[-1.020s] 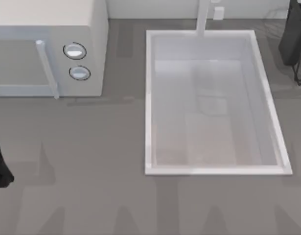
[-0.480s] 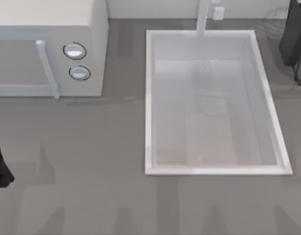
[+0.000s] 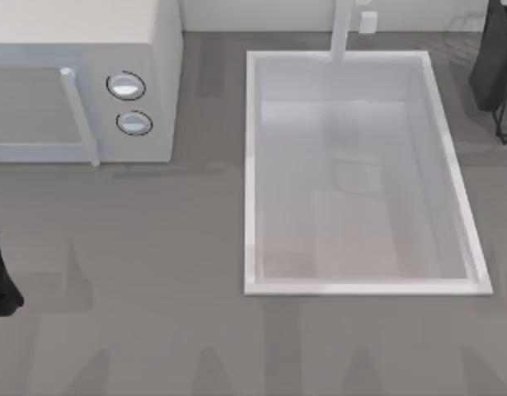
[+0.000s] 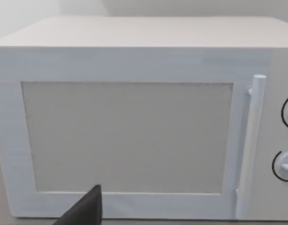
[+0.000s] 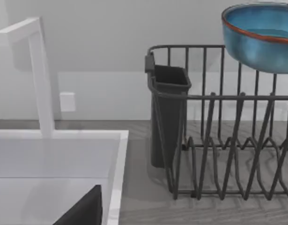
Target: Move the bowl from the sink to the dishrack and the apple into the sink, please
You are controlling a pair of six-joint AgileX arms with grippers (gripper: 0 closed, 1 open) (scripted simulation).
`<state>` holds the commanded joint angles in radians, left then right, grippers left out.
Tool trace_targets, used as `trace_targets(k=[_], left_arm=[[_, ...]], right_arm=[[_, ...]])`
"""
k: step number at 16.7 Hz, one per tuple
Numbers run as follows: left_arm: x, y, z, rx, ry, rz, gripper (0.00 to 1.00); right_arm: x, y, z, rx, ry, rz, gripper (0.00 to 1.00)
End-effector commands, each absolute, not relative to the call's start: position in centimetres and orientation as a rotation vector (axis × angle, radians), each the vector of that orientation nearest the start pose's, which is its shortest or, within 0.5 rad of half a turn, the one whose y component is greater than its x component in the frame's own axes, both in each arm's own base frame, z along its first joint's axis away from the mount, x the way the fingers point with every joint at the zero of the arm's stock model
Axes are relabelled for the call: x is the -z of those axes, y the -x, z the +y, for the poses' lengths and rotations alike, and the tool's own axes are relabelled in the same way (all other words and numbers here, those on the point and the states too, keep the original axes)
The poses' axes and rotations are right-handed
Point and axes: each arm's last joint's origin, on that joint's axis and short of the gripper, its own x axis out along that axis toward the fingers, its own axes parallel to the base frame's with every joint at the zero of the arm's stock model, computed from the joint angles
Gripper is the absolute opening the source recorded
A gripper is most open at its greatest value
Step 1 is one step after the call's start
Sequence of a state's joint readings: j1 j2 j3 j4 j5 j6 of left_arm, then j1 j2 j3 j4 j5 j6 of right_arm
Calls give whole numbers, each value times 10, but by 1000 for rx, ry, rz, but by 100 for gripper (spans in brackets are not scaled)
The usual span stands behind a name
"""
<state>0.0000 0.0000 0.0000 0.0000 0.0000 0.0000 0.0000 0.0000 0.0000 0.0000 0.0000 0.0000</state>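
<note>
Right wrist view: a dark tip of the right claw [image 5: 83,211] shows at the lower edge; whether it is released or clenched I cannot tell. Beyond it, upper right of the frame, the bowl [image 5: 261,35] sits atop the dishrack [image 5: 218,140], so that half looks done. In the top view the sink [image 3: 251,165] holds nothing; moving the apple remains. The left claw [image 4: 85,211], state equally unclear, faces the microwave [image 4: 134,126].

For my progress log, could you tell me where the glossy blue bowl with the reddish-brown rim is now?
In the right wrist view, the blue bowl sits up at the top of the dark-grey wire dishrack, beyond the white sink.
</note>
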Motion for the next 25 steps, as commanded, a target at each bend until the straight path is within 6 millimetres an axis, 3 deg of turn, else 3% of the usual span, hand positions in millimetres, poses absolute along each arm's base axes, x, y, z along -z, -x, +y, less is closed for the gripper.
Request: trace_targets(k=[10,15,20,25], left_arm=[[-160,-106,-1,0,0,0,100],[-160,-106,-1,0,0,0,100],[-160,-106,-1,0,0,0,100],[-160,-106,-1,0,0,0,100]], right_arm=[[-162,-106,-2,3,3,9,100],[-194,-112,-8,54,49,194,100],[-225,-149,-25,111,100,630,100],[-223,-212,-57,100,89,1144,100]])
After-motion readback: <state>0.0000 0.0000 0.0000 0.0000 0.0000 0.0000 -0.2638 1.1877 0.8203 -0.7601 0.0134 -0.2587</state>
